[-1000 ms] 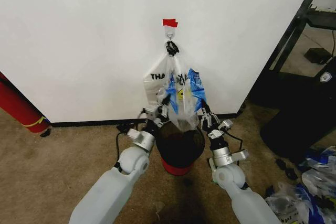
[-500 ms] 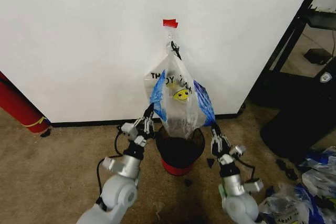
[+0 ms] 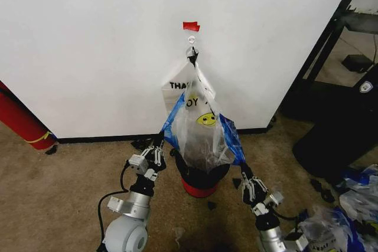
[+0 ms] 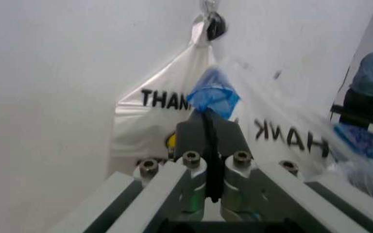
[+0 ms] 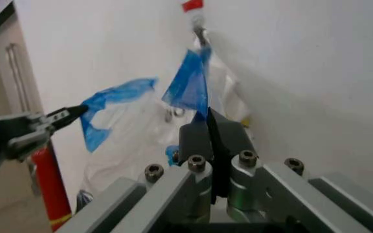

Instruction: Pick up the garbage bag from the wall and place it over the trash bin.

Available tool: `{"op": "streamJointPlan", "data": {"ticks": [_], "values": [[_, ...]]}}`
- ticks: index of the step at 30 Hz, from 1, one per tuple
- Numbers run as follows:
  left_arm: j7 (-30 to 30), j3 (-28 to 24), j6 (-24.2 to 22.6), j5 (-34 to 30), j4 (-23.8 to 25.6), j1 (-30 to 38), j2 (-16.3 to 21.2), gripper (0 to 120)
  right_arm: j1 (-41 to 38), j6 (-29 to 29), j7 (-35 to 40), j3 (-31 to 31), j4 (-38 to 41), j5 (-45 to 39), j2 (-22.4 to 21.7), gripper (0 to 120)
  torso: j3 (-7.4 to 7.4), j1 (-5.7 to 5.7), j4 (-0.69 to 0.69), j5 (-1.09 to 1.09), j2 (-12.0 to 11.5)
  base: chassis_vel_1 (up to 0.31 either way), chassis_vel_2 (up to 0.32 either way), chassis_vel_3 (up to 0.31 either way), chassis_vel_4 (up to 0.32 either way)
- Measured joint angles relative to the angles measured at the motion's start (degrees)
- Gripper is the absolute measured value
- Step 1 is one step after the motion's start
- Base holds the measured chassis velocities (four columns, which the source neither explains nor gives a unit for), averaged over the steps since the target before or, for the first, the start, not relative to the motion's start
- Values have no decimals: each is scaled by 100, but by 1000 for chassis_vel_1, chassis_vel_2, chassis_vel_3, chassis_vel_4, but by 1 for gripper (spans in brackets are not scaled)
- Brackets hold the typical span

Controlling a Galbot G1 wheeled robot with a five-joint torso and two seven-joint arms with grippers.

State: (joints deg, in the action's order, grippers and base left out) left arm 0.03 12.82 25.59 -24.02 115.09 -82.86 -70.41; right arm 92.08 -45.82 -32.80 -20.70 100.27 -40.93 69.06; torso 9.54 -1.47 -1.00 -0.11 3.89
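Two bags are seen hanging from one small hook (image 3: 191, 39) on the wall (image 3: 88, 45). One is the garbage bag (image 3: 204, 131), thin and see-through, with a yellow smiley face and two blue handle strips. The other is a white bag (image 3: 176, 90) with black letters, and it hangs behind, against the wall. One red tape mark (image 3: 191, 26) is stuck just above the hook. One trash bin (image 3: 201, 175), black with a red base, stands on the floor by the wall. The bottom of the garbage bag hangs right at the mouth of the bin.

Two grippers are held low, one on each side of the bin. The left gripper (image 3: 158, 144) is squeezed tight on the left blue strip, which is pulled out to that side. The right gripper (image 3: 244, 171) is squeezed tight on the right blue strip, which is pulled out the other way. So the bag is stretched wide between them, while its top is still caught on the hook.

In the left wrist view, the pinched fingers (image 4: 207, 127) are seen close up, with a tuft of blue plastic poking out, and the black letters on the white bag can be read. In the right wrist view, the left gripper (image 5: 76, 110) is seen farther off, holding its own blue strip.
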Motion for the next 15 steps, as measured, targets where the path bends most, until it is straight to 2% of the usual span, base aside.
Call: {"op": "streamJointPlan", "data": {"ticks": [9,15], "values": [[-35,-55,68,80,143,-70,-69,0,50,-130,-157,-205,81,-82,-22,0,0,0,0,1,0,0,0,0,0],[-22,-140,15,17,700,-149,-108,0,-236,-147,-134,-762,762,-91,-67,0,0,-1,1,1,-1,0,0,0,0]]}}
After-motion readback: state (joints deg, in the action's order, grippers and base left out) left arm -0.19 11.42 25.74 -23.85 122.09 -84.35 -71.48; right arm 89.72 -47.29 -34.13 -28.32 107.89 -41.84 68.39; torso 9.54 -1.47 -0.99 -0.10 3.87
